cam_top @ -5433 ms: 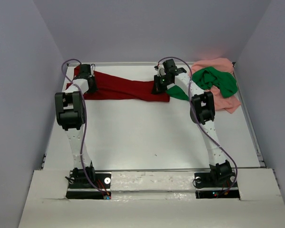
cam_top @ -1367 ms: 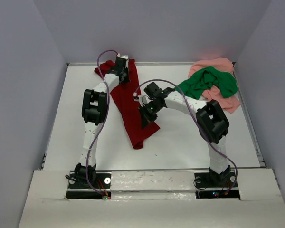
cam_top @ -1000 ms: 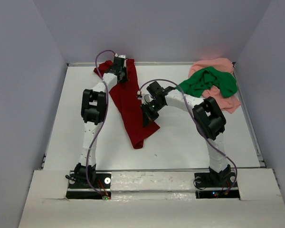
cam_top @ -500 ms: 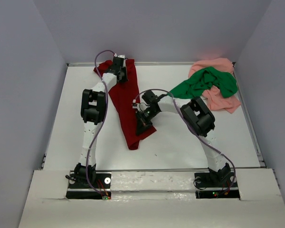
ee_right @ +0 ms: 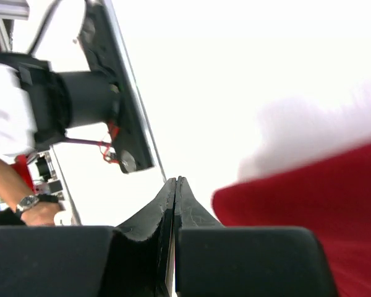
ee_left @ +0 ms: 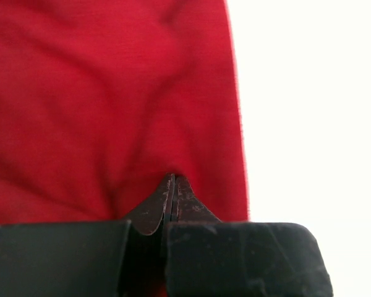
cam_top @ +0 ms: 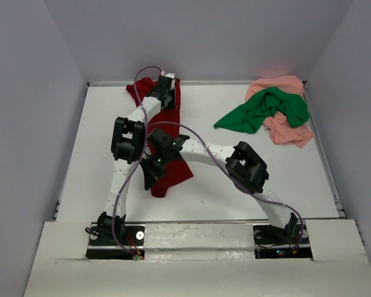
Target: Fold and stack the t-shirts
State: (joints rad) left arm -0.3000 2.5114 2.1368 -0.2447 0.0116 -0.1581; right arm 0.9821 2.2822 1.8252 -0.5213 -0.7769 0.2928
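Currently soft, creased dark red t-shirt [cam_top: 178, 170] in long band; left fingers [ee_left: 153, 211] pinched shut on it, right fingers shut but empty.

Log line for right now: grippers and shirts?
left gripper: shut on dark red t-shirt, far end | right gripper: shut on nothing, just off its near end | green t-shirt: crumpled atop pink t-shirt, far right | stacked: none

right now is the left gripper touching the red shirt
Touching. In the left wrist view the left gripper is shut on the red shirt, and the cloth puckers toward its tips.
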